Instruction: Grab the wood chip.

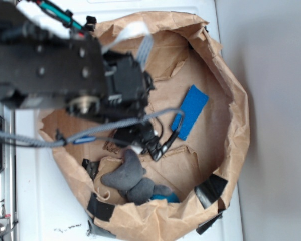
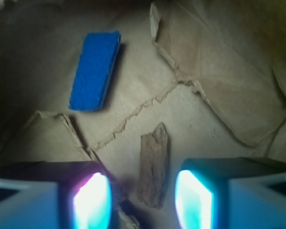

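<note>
The end effector (image 2: 143,198) is hanging spread wide inside a brown paper bag (image 1: 231,90), its two fingers (image 2: 93,200) glowing pale blue at the near edge of the wrist view. The chip (image 2: 153,164) is lying flat on the torn paper floor, its near end sitting between the fingers without touching either, closer to the right one. A blue block (image 2: 95,70) is resting to the far left. In the exterior view, a dark grey lump (image 1: 130,178) is sitting by the bag's rim.

wood chip (image 2: 154,165) hidden under arm in exterior view
</note>
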